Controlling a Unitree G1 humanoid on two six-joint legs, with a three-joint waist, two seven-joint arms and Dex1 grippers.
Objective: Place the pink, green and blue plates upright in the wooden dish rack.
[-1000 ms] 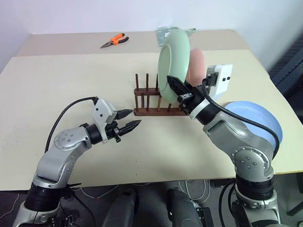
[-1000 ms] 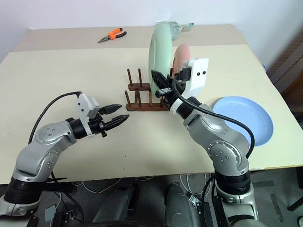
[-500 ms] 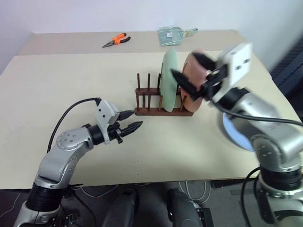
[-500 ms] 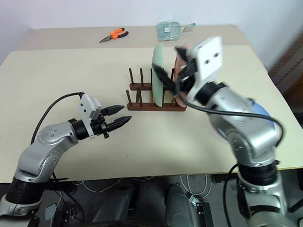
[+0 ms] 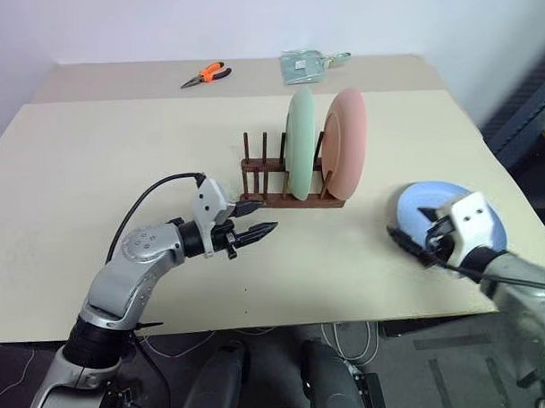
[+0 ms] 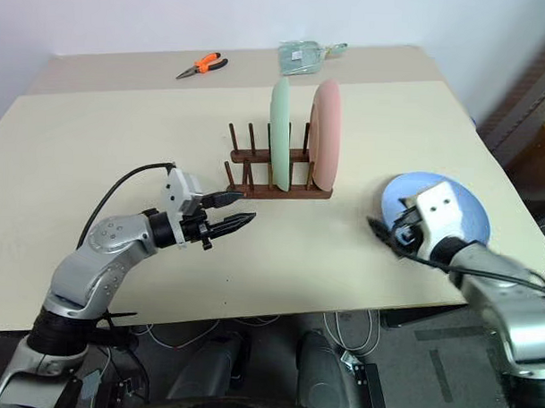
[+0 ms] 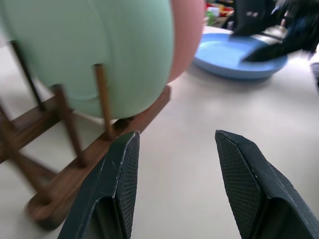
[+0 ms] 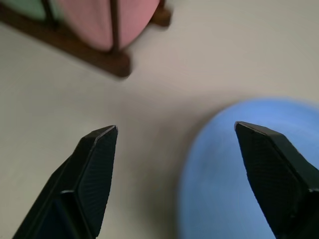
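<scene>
The green plate (image 5: pixel 299 142) and the pink plate (image 5: pixel 347 142) stand upright side by side in the wooden dish rack (image 5: pixel 263 179), mid-table. The blue plate (image 5: pixel 465 209) lies flat on the table to the right. My right gripper (image 5: pixel 410 236) hovers open at the blue plate's left rim; in the right wrist view its fingers (image 8: pixel 97 164) stand wide apart, with the blue plate (image 8: pixel 249 169) ahead. My left gripper (image 5: pixel 258 220) is open and holds nothing, just left of the rack's near end. Its wrist view shows the rack (image 7: pixel 99 169) and the green plate (image 7: pixel 99 45) close ahead.
Orange pliers (image 5: pixel 205 74) and a clear packet (image 5: pixel 304 64) lie at the far side of the table. The blue plate sits close to the table's right edge (image 5: pixel 523 213). The rack's left pegs (image 5: pixel 256 154) hold nothing.
My right gripper let go of the green plate, which now stands in the rack, opened, and swung right and down to the blue plate. My left gripper drifted slightly toward the rack.
</scene>
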